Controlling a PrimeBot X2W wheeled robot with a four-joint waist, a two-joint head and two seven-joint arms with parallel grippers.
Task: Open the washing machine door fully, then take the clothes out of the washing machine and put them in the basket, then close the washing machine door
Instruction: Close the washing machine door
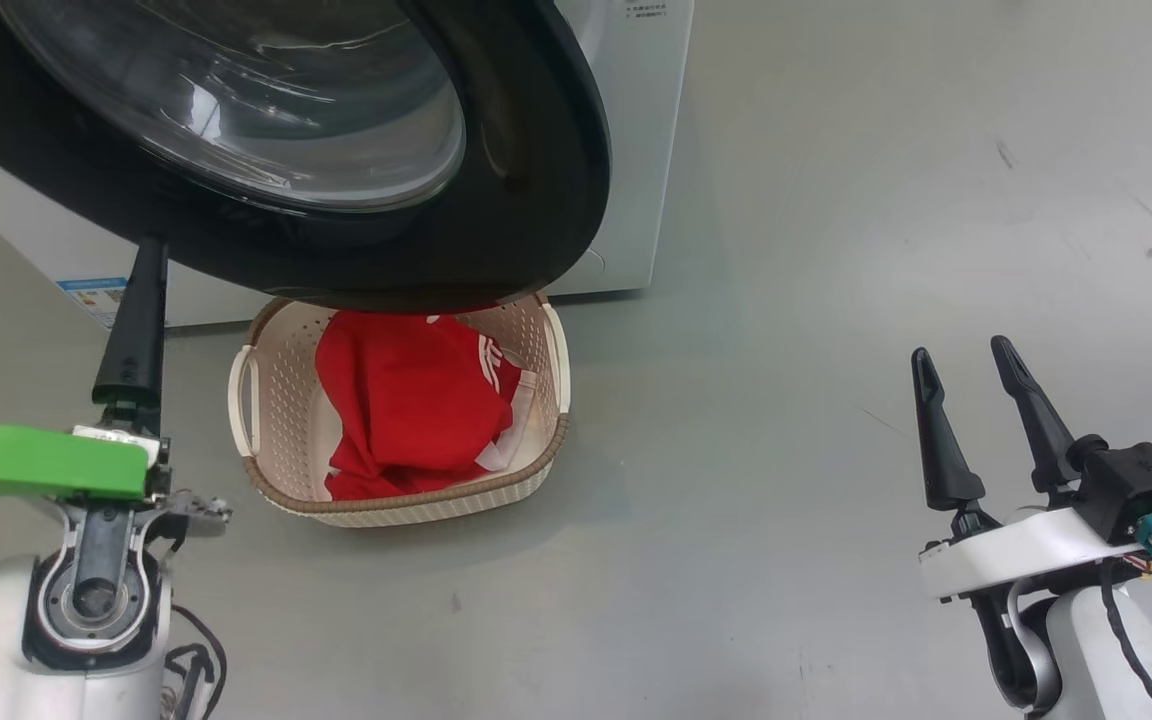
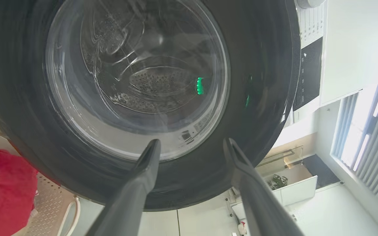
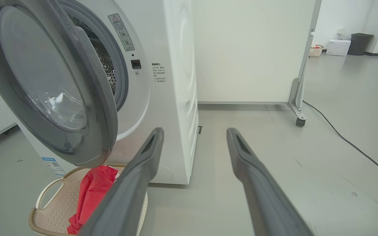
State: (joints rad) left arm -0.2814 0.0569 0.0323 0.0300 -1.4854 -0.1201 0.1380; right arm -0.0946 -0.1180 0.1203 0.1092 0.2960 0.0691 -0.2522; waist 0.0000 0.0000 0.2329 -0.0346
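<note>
The washing machine door (image 1: 536, 200), a black rim around a bulging glass bowl, stands partly swung out from the white washing machine (image 1: 636, 150) and overhangs the basket. The cream basket (image 1: 406, 505) sits on the floor below it, holding the red clothes (image 1: 406, 400) with white stripes. My left gripper (image 1: 151, 245) points up at the door's lower rim. In the left wrist view the left gripper (image 2: 191, 141) is open and empty, just before the door (image 2: 258, 98). My right gripper (image 1: 960, 347) is open and empty, well right of the basket. The right wrist view shows the steel drum (image 3: 105, 62) behind the door (image 3: 94, 98).
A white panel on casters (image 3: 251, 49) stands right of the machine, and a black cable (image 3: 349, 144) runs across the grey floor. A dark bin (image 3: 359, 43) and a small basket (image 3: 315, 50) sit far back. Bare floor stretches to the right of the basket.
</note>
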